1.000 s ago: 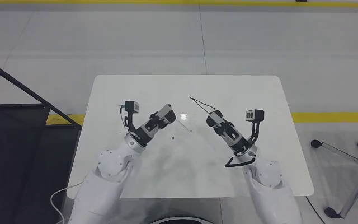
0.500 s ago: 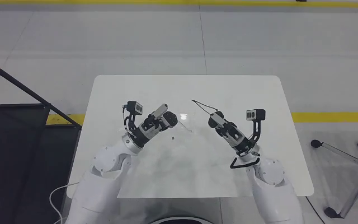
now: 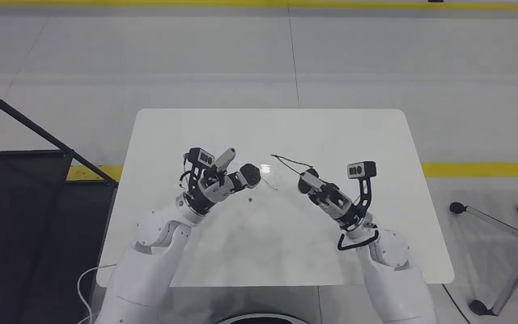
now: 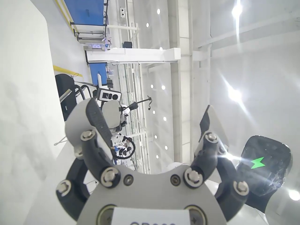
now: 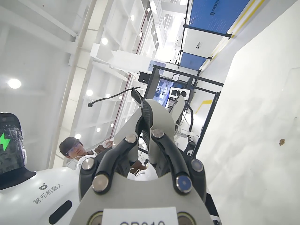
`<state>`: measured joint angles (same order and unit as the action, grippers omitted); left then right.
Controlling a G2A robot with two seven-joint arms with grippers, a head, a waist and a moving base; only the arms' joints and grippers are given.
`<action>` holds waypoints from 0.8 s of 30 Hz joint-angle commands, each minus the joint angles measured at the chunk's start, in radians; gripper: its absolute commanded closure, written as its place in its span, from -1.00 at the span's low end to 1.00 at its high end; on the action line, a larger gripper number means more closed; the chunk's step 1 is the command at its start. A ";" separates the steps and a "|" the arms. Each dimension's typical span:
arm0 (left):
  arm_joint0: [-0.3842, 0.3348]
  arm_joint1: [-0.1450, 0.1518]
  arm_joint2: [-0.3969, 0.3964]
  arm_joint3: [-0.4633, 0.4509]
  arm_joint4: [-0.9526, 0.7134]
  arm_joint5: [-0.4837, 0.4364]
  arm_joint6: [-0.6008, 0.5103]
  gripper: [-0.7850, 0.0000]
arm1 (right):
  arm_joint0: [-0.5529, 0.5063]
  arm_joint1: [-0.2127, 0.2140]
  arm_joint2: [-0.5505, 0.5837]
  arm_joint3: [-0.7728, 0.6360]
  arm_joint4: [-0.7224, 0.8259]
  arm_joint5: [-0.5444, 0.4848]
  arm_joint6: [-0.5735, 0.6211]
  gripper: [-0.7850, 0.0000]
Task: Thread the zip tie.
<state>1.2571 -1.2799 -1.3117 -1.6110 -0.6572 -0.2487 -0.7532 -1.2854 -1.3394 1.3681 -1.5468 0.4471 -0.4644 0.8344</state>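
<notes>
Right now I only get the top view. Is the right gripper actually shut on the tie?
Observer: Yes. In the right wrist view, the right gripper is pinched shut on the tie near one end.
Operator: Which end is free?
Observer: The head. It sits at the long free end, away from the grip, and there is no loop yet.
Operator: Left gripper?
Observer: In the left wrist view, the left gripper is wide open and empty.
</notes>
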 commanded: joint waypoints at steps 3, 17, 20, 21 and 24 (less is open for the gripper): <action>-0.011 -0.003 0.024 0.008 0.011 -0.001 -0.001 -0.38 | 0.003 0.004 -0.003 0.009 0.008 0.005 0.023 1.00; -0.035 -0.006 0.049 0.028 0.013 -0.002 -0.001 0.12 | 0.017 0.013 -0.025 0.020 0.001 0.021 0.037 1.00; -0.037 -0.006 0.053 0.031 0.014 -0.003 -0.001 0.14 | 0.021 0.015 -0.029 0.022 0.001 0.023 0.037 1.00; -0.038 -0.007 0.054 0.032 0.014 -0.003 0.000 0.14 | 0.022 0.016 -0.031 0.024 0.001 0.023 0.037 1.00; -0.042 -0.007 0.057 0.035 0.015 -0.002 -0.001 0.17 | 0.025 0.017 -0.036 0.027 -0.003 0.024 0.037 1.00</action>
<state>1.2166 -1.2867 -1.2561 -1.5773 -0.6427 -0.2508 -0.7535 -1.2613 -1.3226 1.3335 -1.5212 0.4446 -0.4411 0.8718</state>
